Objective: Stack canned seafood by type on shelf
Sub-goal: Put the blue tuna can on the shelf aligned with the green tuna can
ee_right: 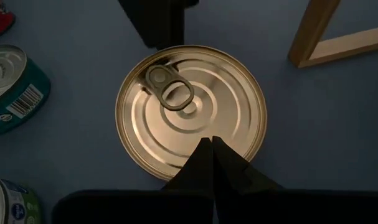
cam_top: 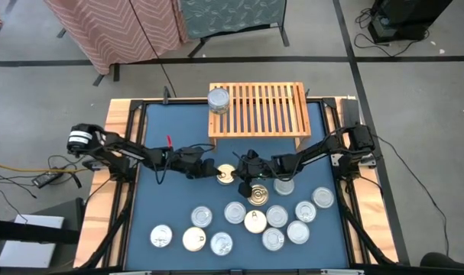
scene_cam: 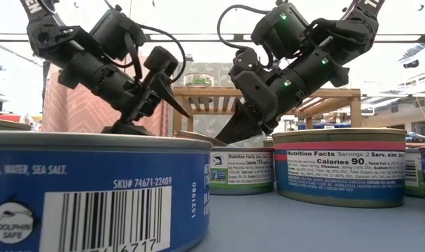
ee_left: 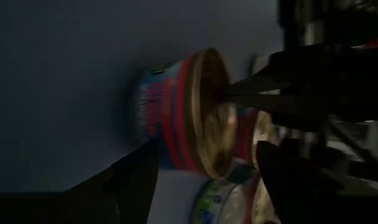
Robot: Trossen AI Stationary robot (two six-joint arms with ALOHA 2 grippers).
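Fingers of the right gripper [ee_right: 212, 149] are pressed shut, tips over a gold tin [ee_right: 190, 111] lying flat, lid up, pull-tab toward the left gripper [cam_top: 209, 168]; that one is spread, empty, at the tin's other side; both arms reach in low from the table's [cam_top: 159, 191] side edges; one tin [cam_top: 219, 100] stands on the shelf's [cam_top: 262, 107] left end.

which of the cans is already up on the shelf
Only the silver-topped can at the far left corner of the slatted wooden shelf; every other can sits on the blue table in front of it.
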